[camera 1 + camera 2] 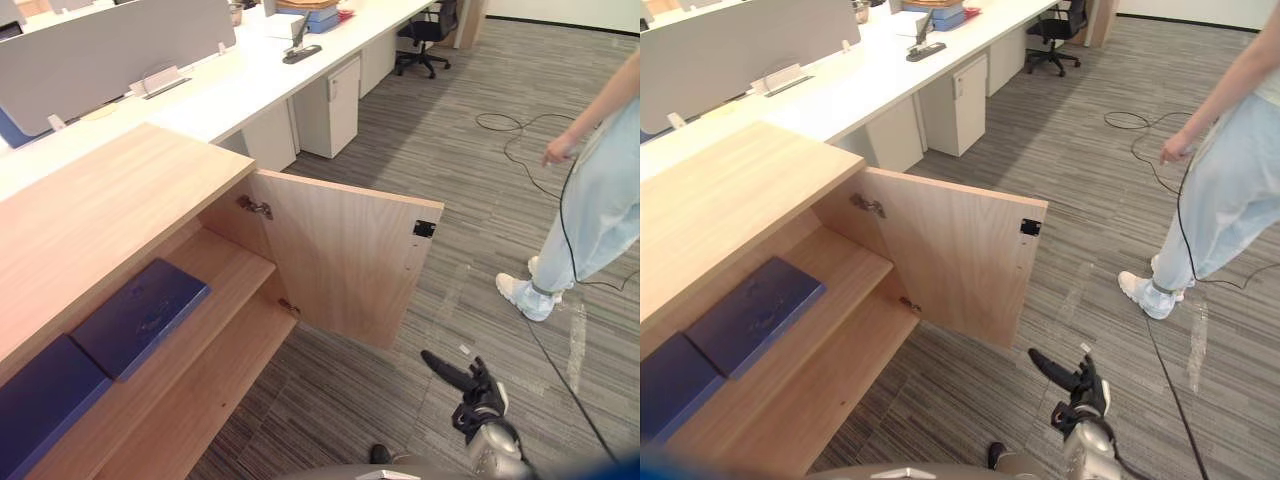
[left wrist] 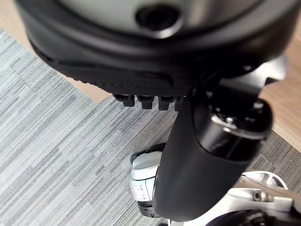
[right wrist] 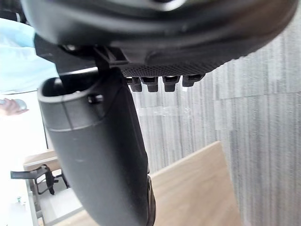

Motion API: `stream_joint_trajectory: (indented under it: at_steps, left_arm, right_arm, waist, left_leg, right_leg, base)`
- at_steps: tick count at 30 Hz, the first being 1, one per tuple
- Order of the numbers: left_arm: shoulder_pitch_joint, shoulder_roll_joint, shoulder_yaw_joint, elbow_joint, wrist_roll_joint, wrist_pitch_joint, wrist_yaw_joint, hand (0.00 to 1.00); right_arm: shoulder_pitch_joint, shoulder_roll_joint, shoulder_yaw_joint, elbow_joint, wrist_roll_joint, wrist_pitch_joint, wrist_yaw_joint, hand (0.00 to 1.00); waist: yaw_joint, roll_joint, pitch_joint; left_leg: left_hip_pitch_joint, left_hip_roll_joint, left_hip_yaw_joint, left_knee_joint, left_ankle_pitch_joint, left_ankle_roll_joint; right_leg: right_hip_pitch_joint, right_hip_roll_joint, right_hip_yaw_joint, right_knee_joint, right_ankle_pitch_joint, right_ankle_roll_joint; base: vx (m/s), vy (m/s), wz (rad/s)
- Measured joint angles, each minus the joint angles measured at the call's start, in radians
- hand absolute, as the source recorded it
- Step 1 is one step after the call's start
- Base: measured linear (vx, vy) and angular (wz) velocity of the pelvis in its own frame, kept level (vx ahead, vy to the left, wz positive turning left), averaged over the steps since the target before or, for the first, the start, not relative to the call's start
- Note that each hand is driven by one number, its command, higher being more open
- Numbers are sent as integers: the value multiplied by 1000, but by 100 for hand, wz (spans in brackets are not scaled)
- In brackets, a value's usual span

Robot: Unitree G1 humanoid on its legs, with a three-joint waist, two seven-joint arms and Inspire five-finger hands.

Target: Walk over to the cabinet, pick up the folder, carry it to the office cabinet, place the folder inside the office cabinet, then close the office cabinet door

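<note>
Blue folder on office cabinet shelf, door open — right hand fingers straight, empty; left hand likewise.

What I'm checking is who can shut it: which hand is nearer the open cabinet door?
Right. The right hand hangs over the carpet near the lower corner of the door, fingers straight, not touching. The left hand is over carpet beside a wooden edge, seemingly farther.

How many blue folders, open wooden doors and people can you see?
Flat dark blue folders on the cabinet shelf: 2
Open light wooden cabinet door: 1
Person in pale blue clothes and white shoes: 1
Total: 4
</note>
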Motion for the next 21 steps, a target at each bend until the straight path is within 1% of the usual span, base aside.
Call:
stream_joint_trajectory:
  at_steps: [1,2,3,7,9,11,15,18,21]
  left_arm:
    - [0,2,-8,0,0,0,2,100]
    - [0,5,-28,-3,0,-1,6,100]
    - [-1,6,-40,-8,0,-1,10,100]
    - [2,11,-46,-8,0,-2,20,100]
    - [9,14,-45,-8,0,-5,20,100]
    - [13,23,-44,-8,0,-7,20,100]
    - [15,29,-45,-8,-6,-8,19,100]
    - [15,32,-49,-10,-26,-9,18,100]
    - [9,34,-85,-17,-39,-10,8,100]
  right_arm:
    - [-1,-12,-4,-1,0,0,-4,100]
    - [-3,-31,-18,-2,-1,0,-11,100]
    - [-10,-47,-23,-3,-2,0,-18,100]
    - [-56,-81,-28,-3,-14,2,-21,100]
    - [-88,-117,-14,-1,-40,3,-20,100]
    - [-171,-174,25,30,-41,2,-15,100]
    - [-330,-234,90,130,-41,0,-11,100]
    - [-424,-246,166,194,-42,0,4,100]
    - [-523,-243,219,292,-76,3,27,100]
  waist:
    - [6,1,-4]
    - [20,3,-18]
    - [26,3,-21]
    - [31,3,-32]
    - [38,0,-43]
    - [45,-9,-59]
    - [51,-11,-62]
    - [62,-14,-62]
    - [79,-15,-62]
  left_leg:
    - [-3,0,-5,-4,1,1]
    - [-17,-2,-22,-9,3,3]
    - [-27,-7,-35,-13,10,6]
    - [-37,-16,-67,-33,21,12]
    - [-39,-17,-87,-42,21,12]
    - [-46,-20,-107,-50,22,14]
    - [-45,-21,-149,-49,22,14]
    - [-46,-23,-163,-46,22,14]
    - [-52,-31,-185,-41,22,14]
  right_leg:
    - [8,0,-3,-22,11,2]
    - [14,0,-8,-60,32,4]
    - [26,0,-12,-102,56,5]
    - [65,-5,-27,-195,107,6]
    - [77,-4,-34,-226,124,6]
    - [83,-4,-39,-260,148,4]
    - [105,-9,-64,-268,152,4]
    - [107,-13,-71,-268,154,4]
    - [108,-21,-81,-268,158,6]
  base:
    - [-25,64,26]
    - [-23,47,18]
    - [-29,40,17]
    - [-41,22,13]
    - [-69,2,14]
    - [-65,-9,7]
    - [-80,-21,19]
    - [-76,-7,9]
    - [-63,6,10]
